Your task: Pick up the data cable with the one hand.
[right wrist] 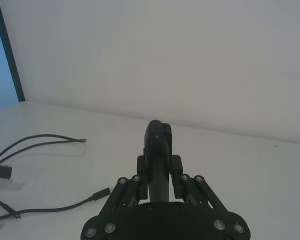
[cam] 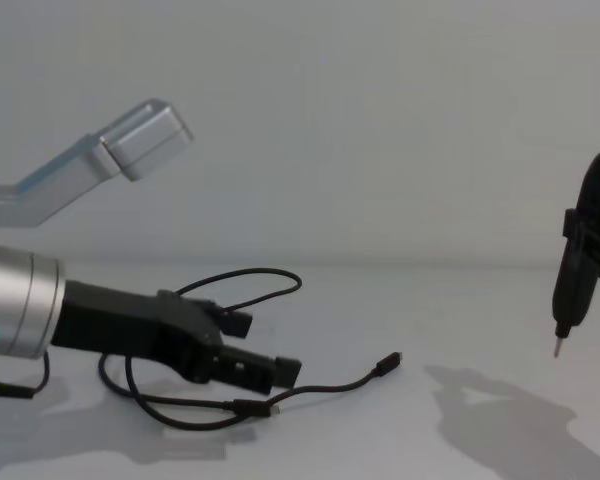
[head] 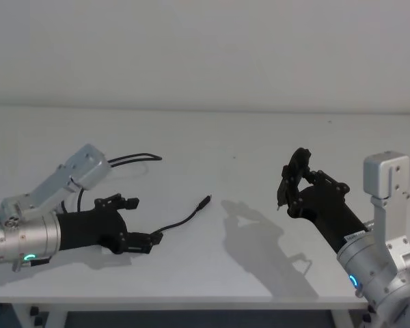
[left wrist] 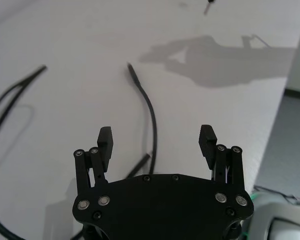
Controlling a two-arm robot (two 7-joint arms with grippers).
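left pincer [head: 142,221]: open, fingers spread wide; low over the worktop [head: 260,137] at about 8 o'clock in the head view
data cable [head: 181,222]: lies flat on the worktop; runs from the left pincer out towards 2 o'clock and ends in a small free plug
cable vs fingers: in the left wrist view the cable [left wrist: 151,115] passes between the two fingers [left wrist: 105,136] and on under the palm; cannot tell if a finger touches it
other strands [head: 133,158]: thin black loops at 12 o'clock of the left arm; likely the same cable, cannot tell for sure
right pincer [head: 292,179]: closed on a slim pen tool [cam: 570,290], held up off the worktop at 4 o'clock, well apart from the cable; looks idle
handling: judged light, thin, limp; will sag and swing on either side of the grip; smooth round jacket could roll or slip out of a loose pinch
where to hold: on the straight run already between the fingers, back from the plug; the plug is a small hard target and easy to flick away
risk: cable sits flush on the worktop, so fingertips need to go right down or they close over it
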